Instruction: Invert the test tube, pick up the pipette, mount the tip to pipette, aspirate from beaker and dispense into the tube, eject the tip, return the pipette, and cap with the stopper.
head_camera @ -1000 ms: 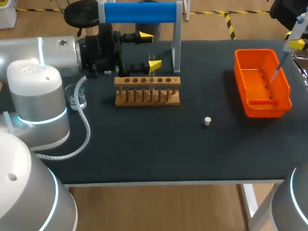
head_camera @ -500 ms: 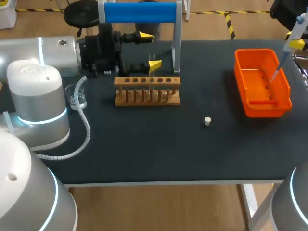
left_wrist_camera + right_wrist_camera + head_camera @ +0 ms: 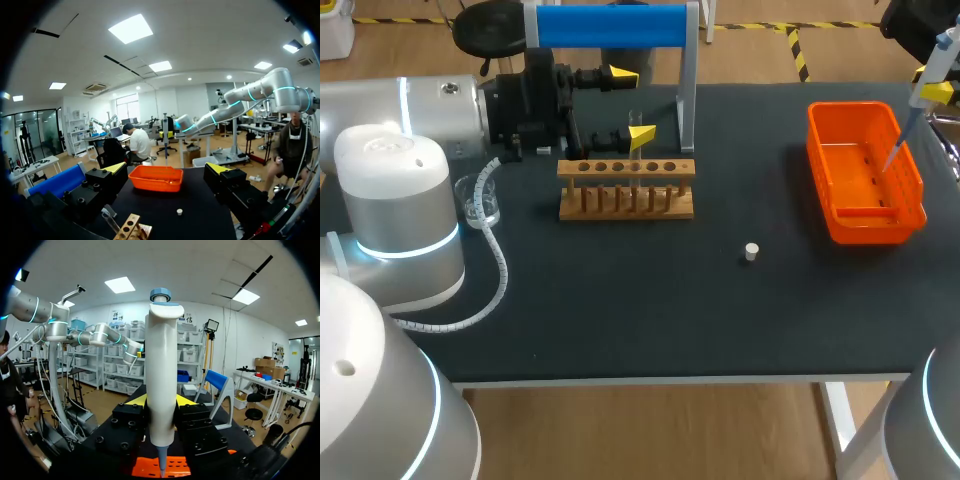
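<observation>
**While the pipette [image 3: 160, 380] hangs over the orange bin [image 3: 865, 228], the left jaws gape**

Up in the upper right corner, the right gripper [image 3: 934, 92] pinches the pipette from both sides. It has a white barrel with a blue-grey plunger button on top, and it narrows to a slim tip pointing down over the bin. Across at upper centre, the left gripper [image 3: 630, 105] has its jaws spread wide above the wooden rack [image 3: 626, 205]. A clear test tube [image 3: 634, 155] stands upright in the rack, close by one yellow finger. The small white stopper [image 3: 751, 251] lies alone mid-table. The glass beaker [image 3: 480, 200] stands at the left.
</observation>
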